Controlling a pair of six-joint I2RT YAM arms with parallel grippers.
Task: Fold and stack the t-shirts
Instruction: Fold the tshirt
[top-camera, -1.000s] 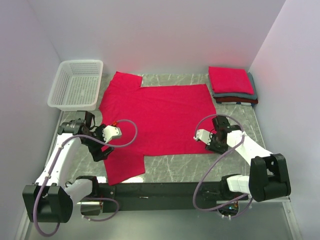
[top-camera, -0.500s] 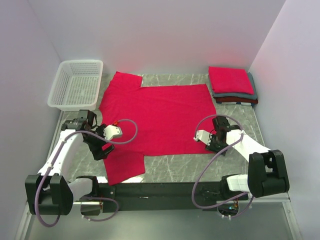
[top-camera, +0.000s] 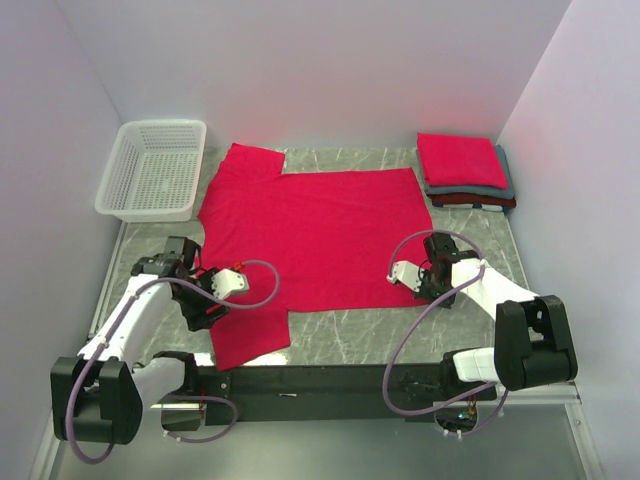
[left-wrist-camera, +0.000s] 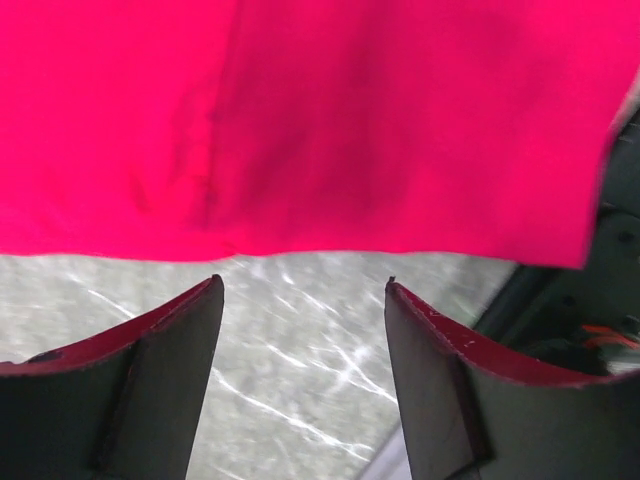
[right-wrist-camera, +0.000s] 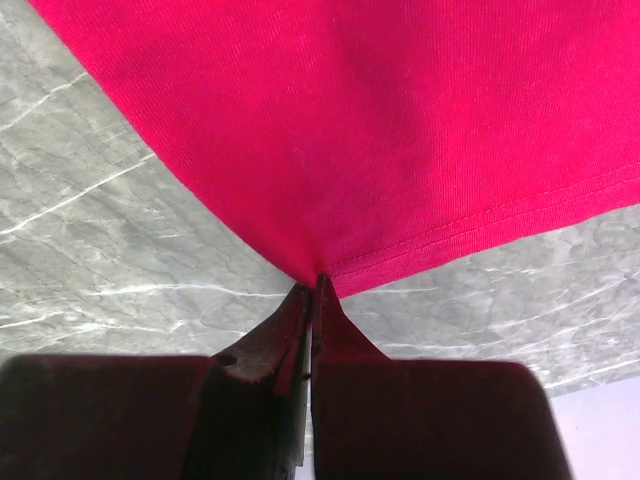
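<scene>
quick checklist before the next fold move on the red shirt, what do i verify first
1. Grip of right gripper on the spread t-shirt: ok, jaws shut on the hem corner.
2. Grip of left gripper on cloth: not ok, jaws open over bare table, shirt edge just ahead.
3. Shirt lying flat: ok, no big folds in the top view.
4. Space to the folded stack: ok, apart at the far right.
5. Space to the basket: ok, beyond the left arm.
6. How much cloth the right jaws hold: cannot tell.

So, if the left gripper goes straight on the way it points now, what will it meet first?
The left gripper would probably meet the edge of the shirt first, just ahead of its open jaws.
</scene>
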